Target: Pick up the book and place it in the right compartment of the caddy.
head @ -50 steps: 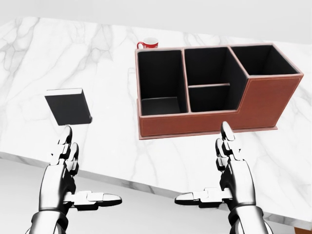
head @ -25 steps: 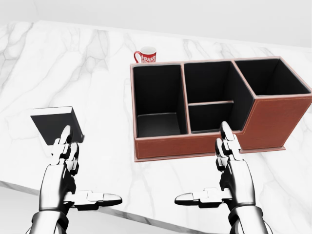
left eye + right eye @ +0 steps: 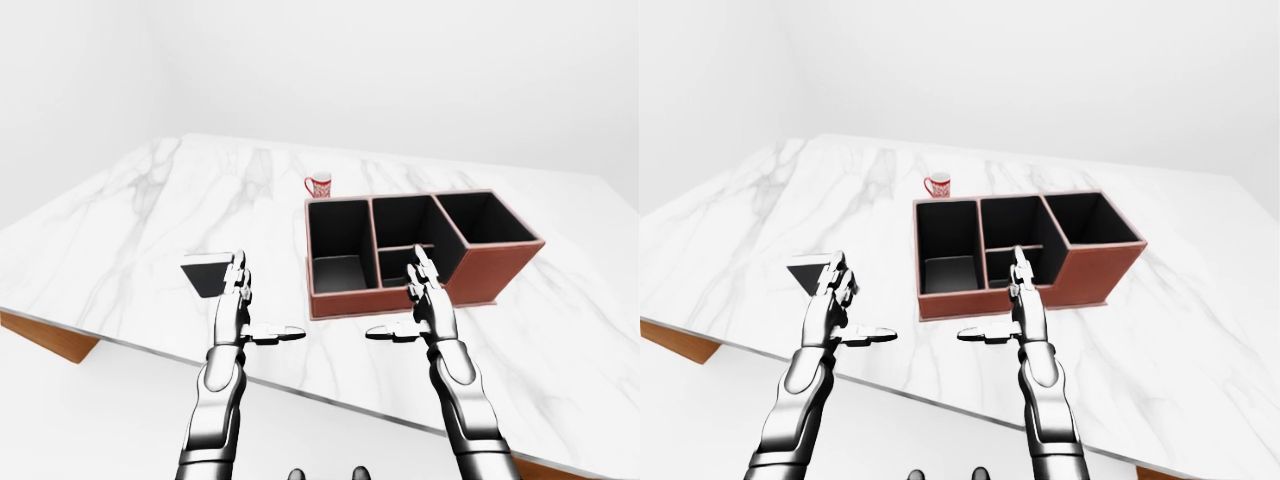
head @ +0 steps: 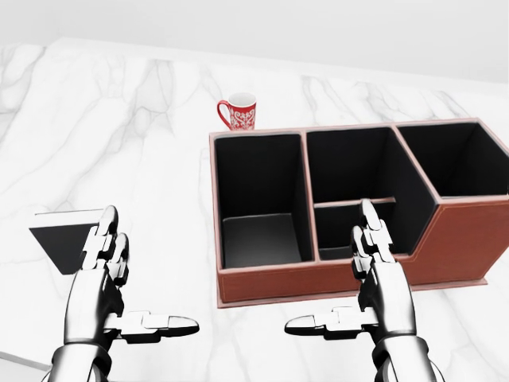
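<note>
While both arms were raised over the near edge, the following was recorded.

Left hand (image 4: 107, 278): released; fingers extended upward, thumb stretched sideways toward the other hand; nothing grasped.

Right hand (image 4: 374, 274): released; same posture mirrored, fingers straight, thumb pointing toward the left hand; nothing grasped.

Book (image 4: 60, 233): stood upright on the desk just beyond the left hand's fingertips and slightly to their left in the head view; dark cover, pale page edge along its top. The fingertips overlapped its right portion in that view; contact could not be determined.

Caddy (image 4: 334, 278): reddish-brown box with black interior, stood on the desk beyond the right hand and between the two hands' lines of reach; the right hand's fingertips overlapped its near wall in the head view.

Right compartment (image 4: 457, 163): taller section at the caddy's right end, up and to the right of the right hand; appeared empty.

Other compartments: one large at left, middle section split by a low divider; all appeared empty.

Mug (image 4: 238, 111): red and white, stood upright beyond the caddy's left corner, apart from both hands.

Desk (image 3: 120, 220): white marble top, wooden underside visible at its lower-left corner in the left-eye view.
</note>
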